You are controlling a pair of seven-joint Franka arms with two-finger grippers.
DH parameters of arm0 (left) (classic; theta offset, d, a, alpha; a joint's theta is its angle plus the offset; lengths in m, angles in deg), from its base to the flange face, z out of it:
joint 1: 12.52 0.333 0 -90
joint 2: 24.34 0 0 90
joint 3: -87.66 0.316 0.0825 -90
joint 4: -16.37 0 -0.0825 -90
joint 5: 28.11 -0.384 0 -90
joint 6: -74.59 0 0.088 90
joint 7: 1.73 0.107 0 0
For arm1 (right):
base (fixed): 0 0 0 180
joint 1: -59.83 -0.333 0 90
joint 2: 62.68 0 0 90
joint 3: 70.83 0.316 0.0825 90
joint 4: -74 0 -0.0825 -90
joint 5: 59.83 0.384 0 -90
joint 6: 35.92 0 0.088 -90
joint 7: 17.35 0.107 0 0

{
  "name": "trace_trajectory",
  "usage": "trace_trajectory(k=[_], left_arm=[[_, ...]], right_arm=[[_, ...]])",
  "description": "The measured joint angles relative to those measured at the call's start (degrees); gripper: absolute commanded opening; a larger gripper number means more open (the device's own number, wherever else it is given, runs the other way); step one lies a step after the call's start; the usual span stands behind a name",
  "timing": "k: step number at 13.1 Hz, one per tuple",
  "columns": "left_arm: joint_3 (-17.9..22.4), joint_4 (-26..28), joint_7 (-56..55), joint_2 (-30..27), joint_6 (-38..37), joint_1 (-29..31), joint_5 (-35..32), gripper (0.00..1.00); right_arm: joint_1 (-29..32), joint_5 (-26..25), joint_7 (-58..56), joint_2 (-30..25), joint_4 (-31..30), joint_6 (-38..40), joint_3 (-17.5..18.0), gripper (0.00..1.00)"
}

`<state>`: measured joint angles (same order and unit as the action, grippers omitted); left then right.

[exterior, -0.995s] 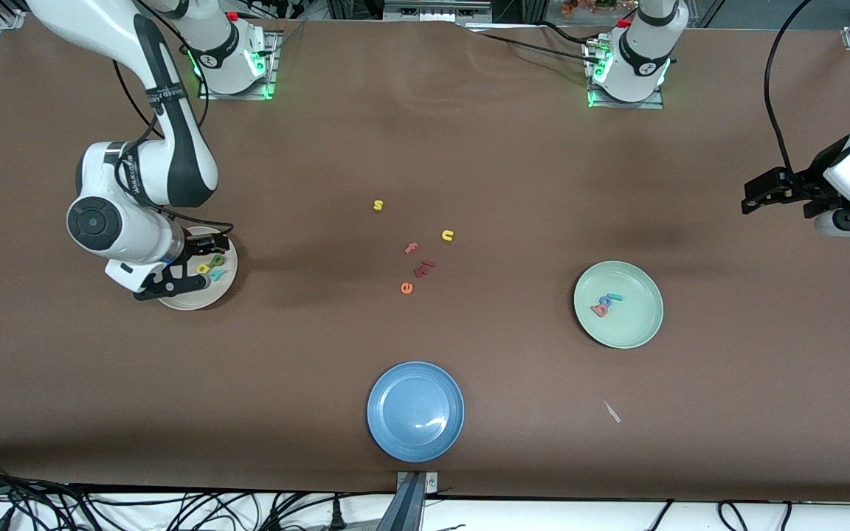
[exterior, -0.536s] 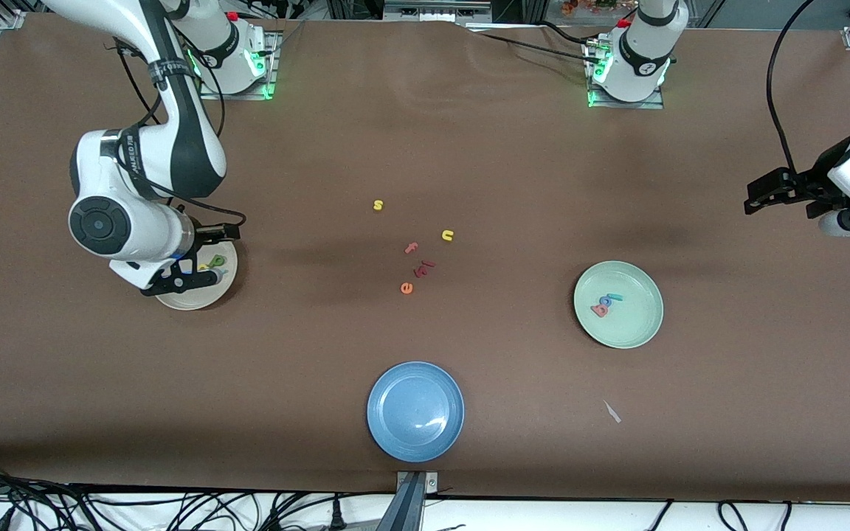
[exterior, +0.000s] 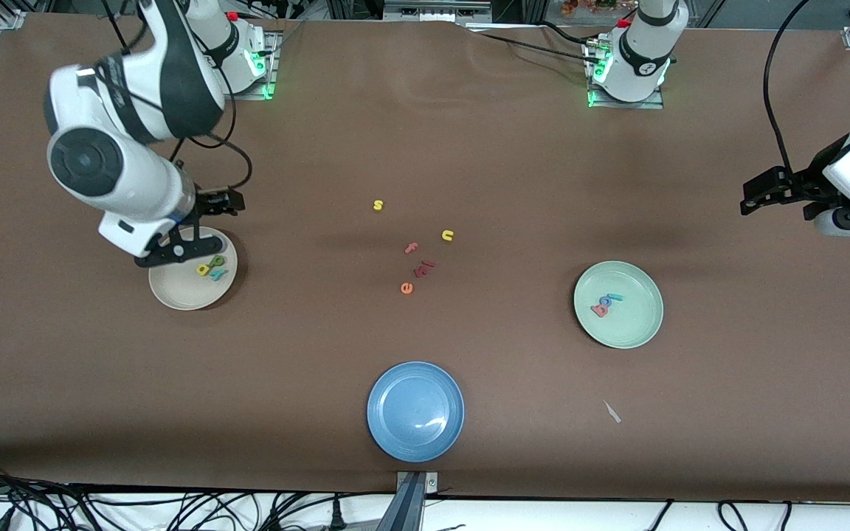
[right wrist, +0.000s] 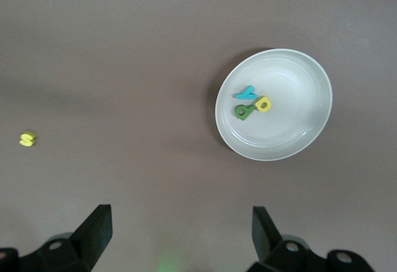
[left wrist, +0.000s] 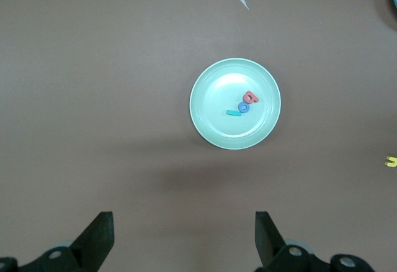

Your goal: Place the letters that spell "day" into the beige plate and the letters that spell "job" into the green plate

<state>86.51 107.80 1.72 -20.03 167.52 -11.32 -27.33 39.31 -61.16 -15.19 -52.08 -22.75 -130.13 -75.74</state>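
right gripper [exterior: 192, 228] hangs wide open and empty over the beige plate [exterior: 174, 291], where d, a, y [exterior: 211, 268] lie. j, o, b [exterior: 605, 304] sit in the green plate [exterior: 635, 332]. left gripper [exterior: 779, 190] waits wide open, empty. lift straight up; nudge nothing.

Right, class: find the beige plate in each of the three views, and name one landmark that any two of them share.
Front view: beige plate at the right arm's end of the table, below the right pincer.
Right wrist view: beige plate, holding three letters.
Left wrist view: not in it.
Shared landmark: yellow s.
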Motion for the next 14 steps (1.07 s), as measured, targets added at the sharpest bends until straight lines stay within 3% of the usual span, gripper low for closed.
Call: trace_trajectory(k=[2,6,14], left_arm=[[0.0,-0.07,0.0,0.0,-0.02,0.0,0.0,1.0],[0.03,-2.12,0.0,-0.02,-3.54,0.09,0.0,1.0],[0.22,-3.23,0.0,-0.01,-4.41,0.28,0.0,1.0]], right_arm=[[4.38,-0.15,-0.2,-4.11,-0.16,1.08,2.23,1.0],[8.66,-1.77,-0.55,-9.63,-0.23,6.19,2.56,1.0],[11.03,-0.41,-0.55,-11.45,0.61,7.97,0.92,1.0]])
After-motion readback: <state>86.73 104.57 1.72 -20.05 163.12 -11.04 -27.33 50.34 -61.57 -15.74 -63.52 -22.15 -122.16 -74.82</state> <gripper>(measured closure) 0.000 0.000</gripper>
